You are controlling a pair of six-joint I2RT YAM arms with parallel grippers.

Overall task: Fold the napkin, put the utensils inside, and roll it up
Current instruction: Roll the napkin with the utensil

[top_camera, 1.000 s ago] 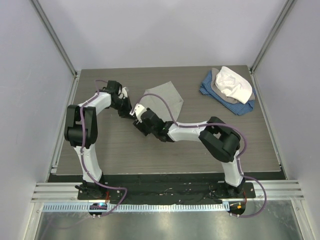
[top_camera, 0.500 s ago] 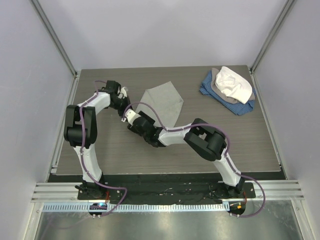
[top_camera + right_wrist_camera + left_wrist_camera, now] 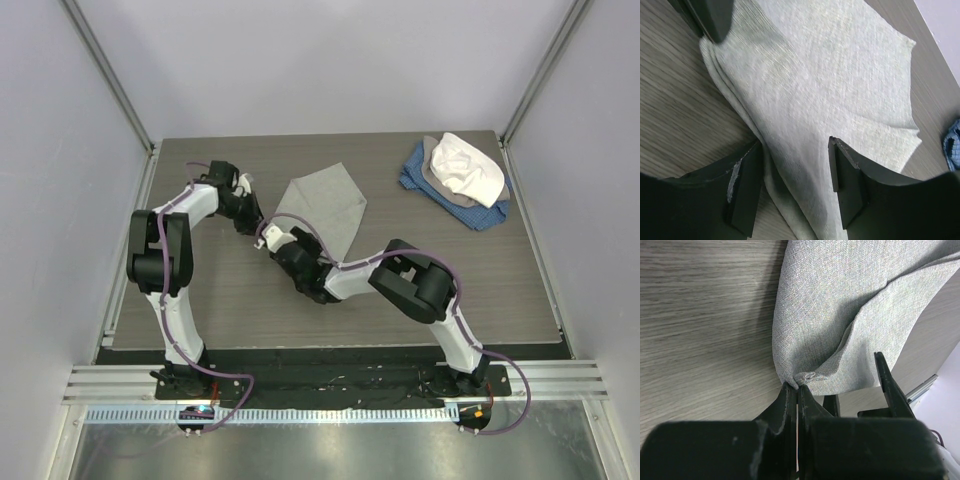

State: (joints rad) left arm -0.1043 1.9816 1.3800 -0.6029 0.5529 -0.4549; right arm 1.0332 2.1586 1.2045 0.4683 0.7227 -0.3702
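The light grey napkin (image 3: pixel 327 203) lies folded on the table, behind the middle. My left gripper (image 3: pixel 254 222) is shut on its near-left corner (image 3: pixel 801 377), and the cloth (image 3: pixel 850 315) fans out from the pinch. My right gripper (image 3: pixel 273 239) is open just to the right of it. Its fingers (image 3: pixel 746 192) straddle the napkin's layered edge (image 3: pixel 805 125) without closing on it. One right finger (image 3: pixel 890 385) shows in the left wrist view, and the left gripper's tip (image 3: pixel 710 15) shows in the right wrist view. No spoon is in view.
A heap of blue, grey and white cloths (image 3: pixel 458 180) lies at the table's back right corner. Both arms crowd the left middle of the wooden table (image 3: pixel 500 280). Metal frame posts stand at the back corners.
My right wrist has swung left and slightly nearer, settling its open jaws over the napkin's edge beside the left gripper. The left gripper has kept hold of the corner.
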